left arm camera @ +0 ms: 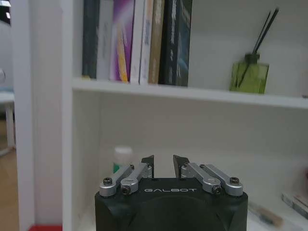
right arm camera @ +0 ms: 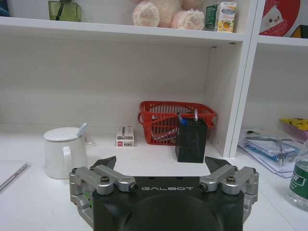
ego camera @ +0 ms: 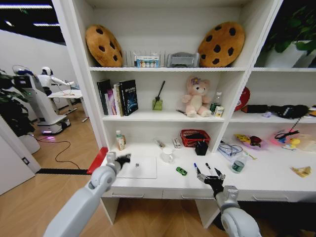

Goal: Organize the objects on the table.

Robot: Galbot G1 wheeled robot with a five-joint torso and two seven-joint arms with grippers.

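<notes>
Left gripper point(ego camera: 123, 158) hovers over laptop point(ego camera: 138, 168) at desk's point(ego camera: 276, 180) front left, jaws narrowly parted, empty; right gripper point(ego camera: 208, 174) wide open, empty, at front edge by two pens point(ego camera: 197, 168); toy car point(ego camera: 181, 171) between.

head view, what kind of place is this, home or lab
Probably a robotics lab or showroom staged as a home study: a white desk under built-in shelves with books, a laptop and a pink plush bear, while another white robot stands on the open floor behind.
</notes>
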